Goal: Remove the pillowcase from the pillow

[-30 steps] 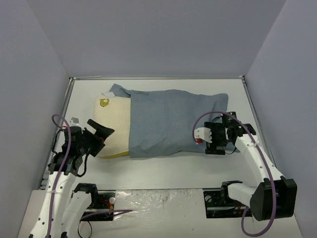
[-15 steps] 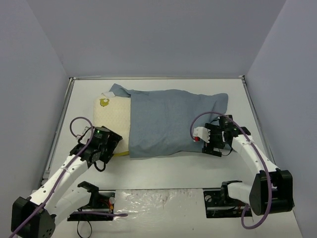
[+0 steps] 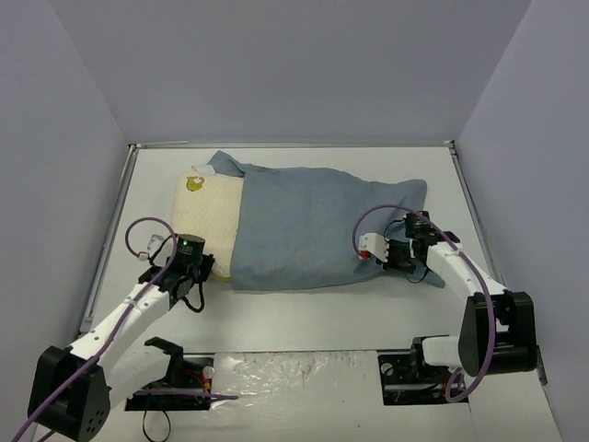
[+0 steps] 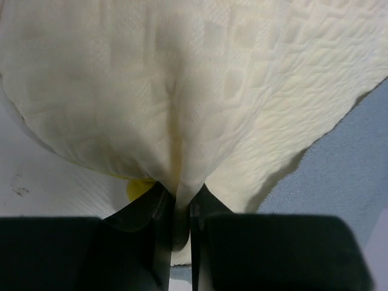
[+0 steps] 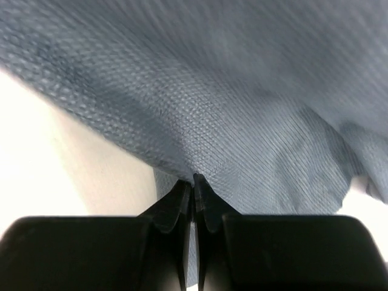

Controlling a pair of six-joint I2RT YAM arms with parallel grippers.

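The cream pillow (image 3: 207,221) lies on the left of the table, its right part inside the grey-blue pillowcase (image 3: 313,230). My left gripper (image 3: 206,269) is at the pillow's near left corner. In the left wrist view it (image 4: 179,203) is shut on a fold of the dotted cream pillow (image 4: 182,91), with a bit of yellow edge band (image 4: 138,188) beside the jaws and pillowcase (image 4: 354,170) to the right. My right gripper (image 3: 391,262) is at the pillowcase's near right edge. In the right wrist view it (image 5: 193,182) is shut on the woven pillowcase (image 5: 242,91).
The white table (image 3: 322,313) has a raised rim (image 3: 124,212) on the left and grey walls on three sides. Purple cables loop over both arms. A yellow mark (image 3: 195,181) shows at the pillow's far left corner.
Both grippers have gone from open to shut. The left one swung in onto the pillow's near corner, the right one closed on the pillowcase edge. Pillow and cloth shifted slightly.
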